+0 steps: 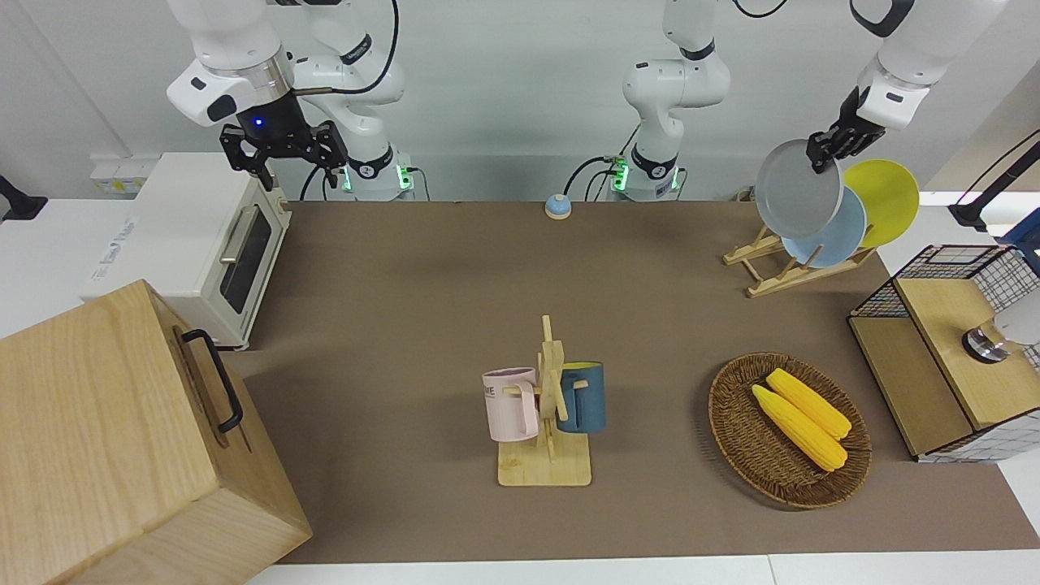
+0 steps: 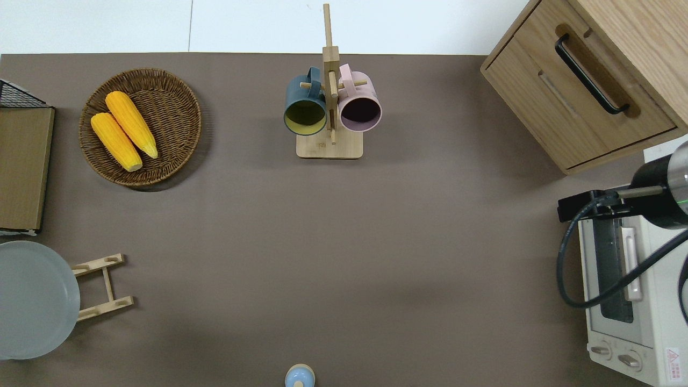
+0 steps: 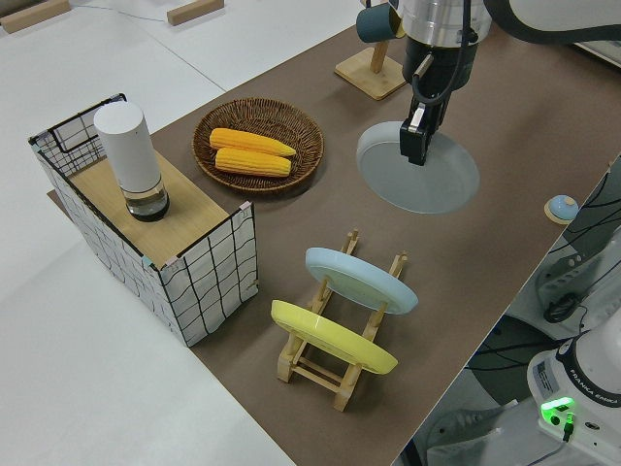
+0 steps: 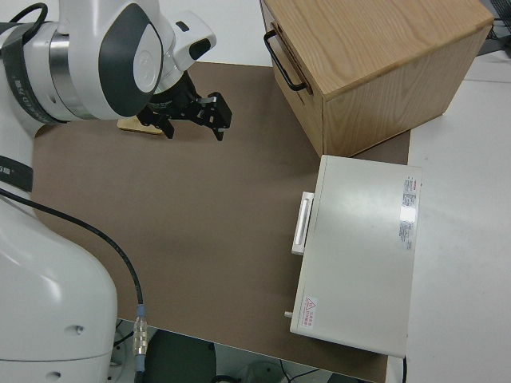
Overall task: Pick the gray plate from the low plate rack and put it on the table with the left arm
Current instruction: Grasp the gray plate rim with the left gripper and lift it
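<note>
- My left hand [image 1: 822, 158] is gripping the rim of the one gray plate [image 1: 798, 187], fingers pinched on its edge, and holding it up in the air, clear of the low plate rack [image 1: 780, 264].
- In the overhead view the gray plate [image 2: 32, 298] is hanging over the rack's end toward the left arm's end of the counter [image 1: 422, 284], covering part of the rails; its face is lying nearly level in the left side view [image 3: 419, 167].
- The one low plate rack [image 3: 335, 340] is holding two plates: a light-blue plate [image 3: 361, 279] and a yellow plate [image 3: 330, 335], both leaning in the slats. That is making three plates in all, one in my grip and two racked.
- My right hand [image 1: 286, 150] is parked, with its fingers standing spread apart and nothing between them.
- One wicker basket [image 1: 735, 431] is sitting on the counter, farther from me than the rack, and carrying two ears of corn [image 1: 800, 414] lying side by side.
- One mug stand [image 1: 552, 406] is standing near the middle of the counter with two mugs hanging on it: a pink mug [image 1: 513, 404] and a dark blue mug [image 1: 585, 396].
- One white toaster oven [image 1: 207, 240] and one wooden drawer box [image 1: 122, 439] are sitting at the right arm's end.
- One wire crate [image 3: 160, 248] with a wooden top is sitting at the left arm's end, carrying one white cylinder [image 3: 129, 160].
- One small blue bell [image 1: 557, 206] is resting at the counter's edge nearest me.
</note>
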